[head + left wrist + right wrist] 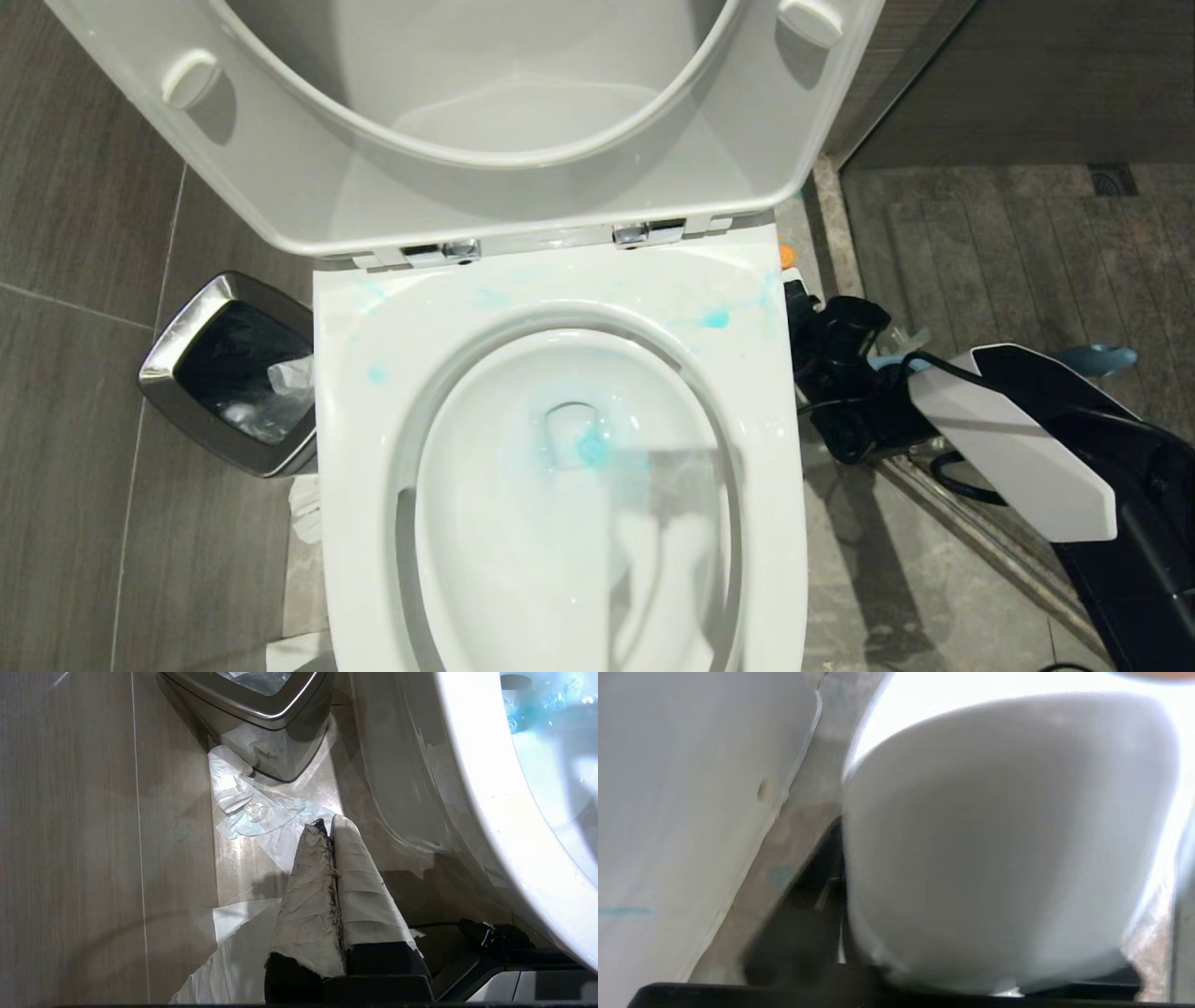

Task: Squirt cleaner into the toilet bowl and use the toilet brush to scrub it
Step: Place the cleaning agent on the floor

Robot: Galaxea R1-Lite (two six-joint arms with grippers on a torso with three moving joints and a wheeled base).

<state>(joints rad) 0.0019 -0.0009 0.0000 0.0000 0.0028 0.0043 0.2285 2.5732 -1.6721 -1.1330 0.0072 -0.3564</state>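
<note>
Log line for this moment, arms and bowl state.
left gripper: shut, parked by floor | right gripper: beside toilet bowl | cleaner: in bowl | toilet brush: outside bowl

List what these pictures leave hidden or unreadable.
- Toilet brush: head view shows only a blue handle tip; the right arm hides the rest.
- Bin contents: too dark in the head view.

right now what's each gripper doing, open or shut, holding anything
Left gripper: shut, holding nothing, parked low over the floor beside the toilet bowl.
Right gripper: down beside the bowl's right side; partly open.
</note>
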